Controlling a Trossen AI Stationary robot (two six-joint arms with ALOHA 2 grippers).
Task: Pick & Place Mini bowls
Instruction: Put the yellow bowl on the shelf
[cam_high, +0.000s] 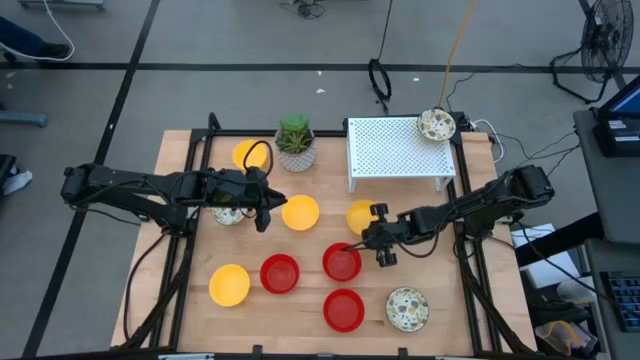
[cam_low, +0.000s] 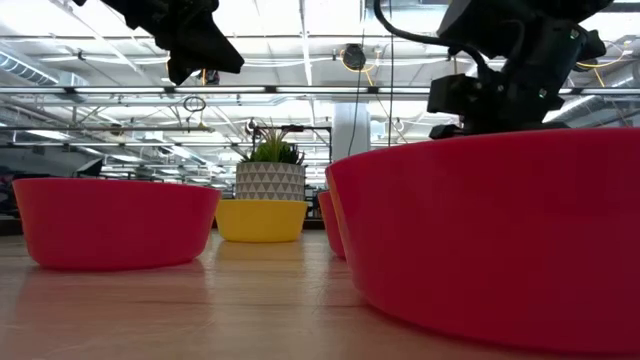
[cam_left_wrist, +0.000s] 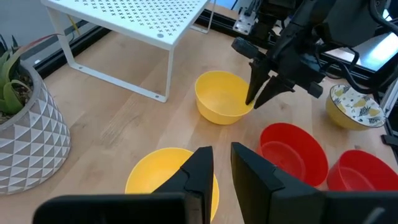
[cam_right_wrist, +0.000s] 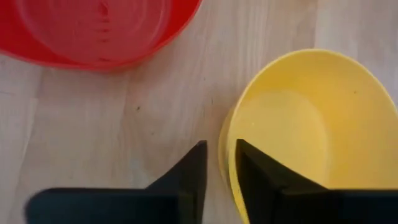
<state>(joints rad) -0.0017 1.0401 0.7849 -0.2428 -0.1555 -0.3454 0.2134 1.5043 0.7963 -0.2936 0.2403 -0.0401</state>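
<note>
Four yellow mini bowls (cam_high: 300, 212) upright mid-frame and lower left, three red bowls (cam_high: 342, 262) lower centre, speckled cream bowls (cam_high: 407, 308) lower right, upper right, left-centre
</note>
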